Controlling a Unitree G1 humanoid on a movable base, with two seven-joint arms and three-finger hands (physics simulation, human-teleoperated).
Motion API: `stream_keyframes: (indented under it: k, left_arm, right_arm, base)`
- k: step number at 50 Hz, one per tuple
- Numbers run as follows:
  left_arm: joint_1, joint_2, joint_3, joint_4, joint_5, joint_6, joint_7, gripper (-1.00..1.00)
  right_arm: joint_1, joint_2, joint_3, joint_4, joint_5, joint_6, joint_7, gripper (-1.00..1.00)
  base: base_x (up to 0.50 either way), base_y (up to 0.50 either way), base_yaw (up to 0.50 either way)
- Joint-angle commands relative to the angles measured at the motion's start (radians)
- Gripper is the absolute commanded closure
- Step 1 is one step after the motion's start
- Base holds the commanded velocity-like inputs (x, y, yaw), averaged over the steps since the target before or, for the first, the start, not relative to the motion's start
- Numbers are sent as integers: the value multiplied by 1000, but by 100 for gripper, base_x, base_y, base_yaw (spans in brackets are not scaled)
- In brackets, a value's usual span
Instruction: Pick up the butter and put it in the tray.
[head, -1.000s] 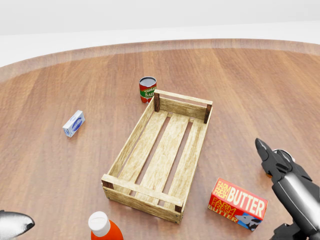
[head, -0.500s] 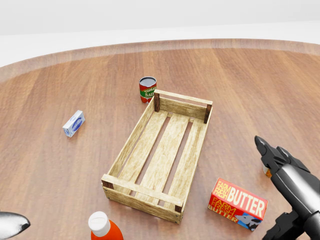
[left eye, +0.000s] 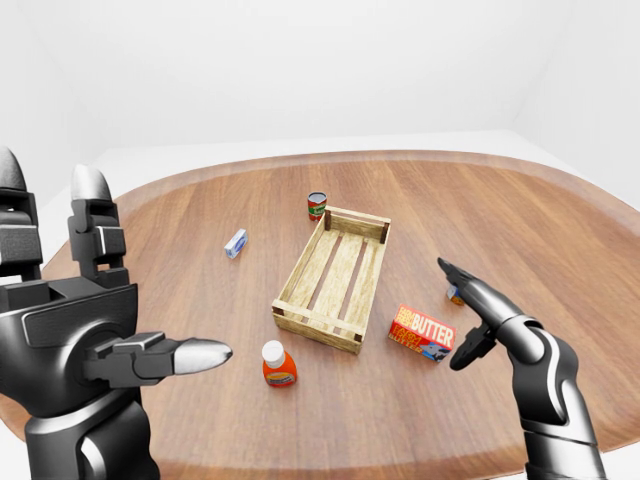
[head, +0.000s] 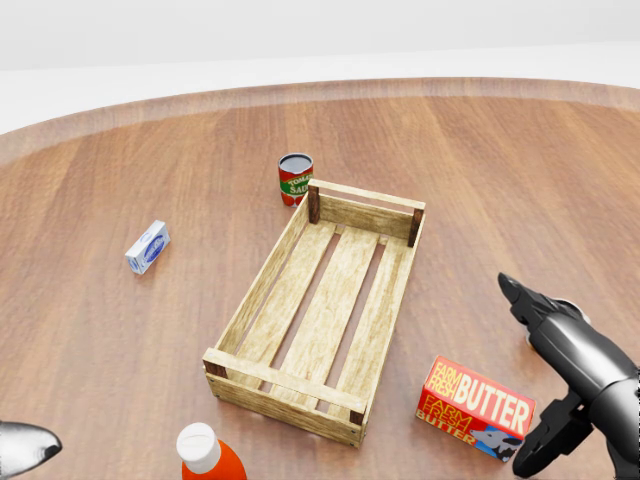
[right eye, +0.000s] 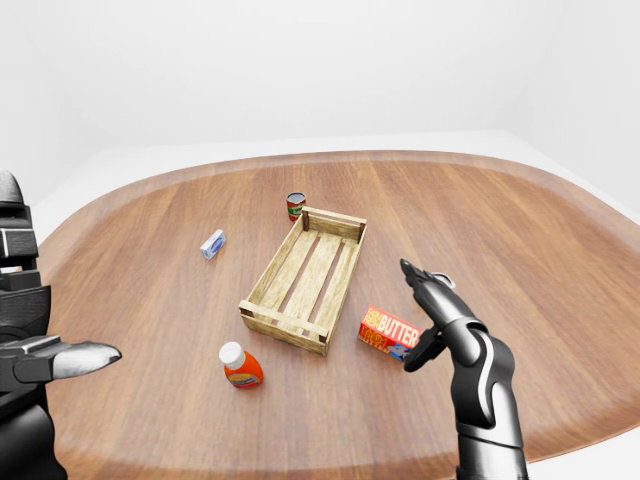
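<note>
Head view: butter (head: 476, 409) flat on table (head: 520, 170), just right of tray (head: 262, 388). Right hand (head: 560, 390) spread wide beside it, holding nothing. Best lowered squarely over box, fingers closing across short sides.

A tomato sauce can (head: 295, 178) stands upright on the wooden table (head: 120, 330); a small blue-white box (head: 147, 247) lies well apart; an orange, white-capped bottle (left eye: 277, 365) stands near the bottom.

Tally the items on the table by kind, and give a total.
Wooden tray: 1
Butter box: 1
Tomato sauce can: 1
Red bottle with a white cap: 1
Small blue-and-white carton: 1
Small item partly hidden by the right hand: 1
Total: 6
</note>
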Motion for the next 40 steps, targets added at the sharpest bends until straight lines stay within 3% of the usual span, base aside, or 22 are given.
stream_keyframes:
  k: [1,17,40]
  left_arm:
    - [-6,3,6,3,-5,0,2,-100]
    - [4,-2,-9,11,12,0,-5,-100]
    - [3,-2,-14,11,18,0,0,-100]
  right_arm:
    - [-82,-38,29,200,74,0,-75,-100]
    - [-119,-61,64,391,171,0,-175,-100]
    - [-170,-61,125,560,185,0,-225,-100]
  base:
    - [0,0,0]
    - [0,0,0]
    - [0,0,0]
